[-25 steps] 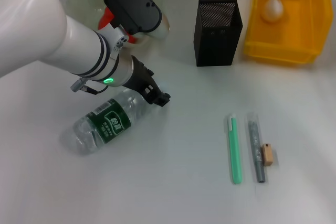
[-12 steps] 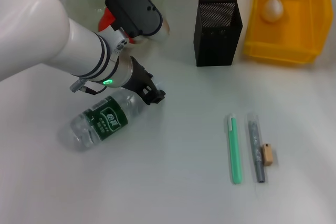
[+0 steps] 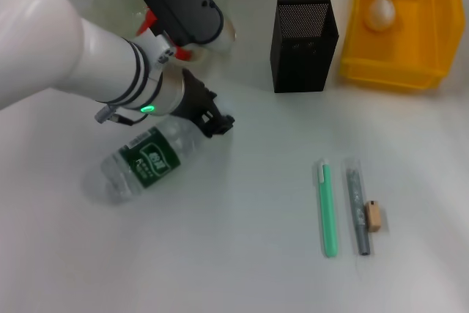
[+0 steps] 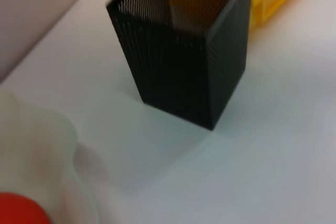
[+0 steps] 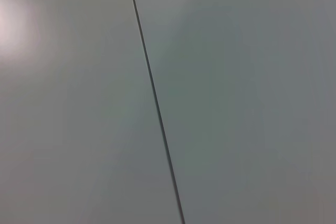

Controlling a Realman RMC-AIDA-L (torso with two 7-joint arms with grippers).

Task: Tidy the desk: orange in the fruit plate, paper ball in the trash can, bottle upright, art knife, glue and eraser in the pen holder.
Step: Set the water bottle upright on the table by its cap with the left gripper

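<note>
Left gripper (image 3: 218, 124) clamped on bottle (image 3: 146, 160) neck, bottle lying tilted. Risk: round, slick plastic may rotate or slip during uprighting.

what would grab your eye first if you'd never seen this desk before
Probably the big white left arm reaching in from the robot's left, its left gripper at the neck end of the bottle, which lies on its side on the white desk. Next, the bright yellow trash can at the far right with the white paper ball inside it, beside the black mesh pen holder.
</note>
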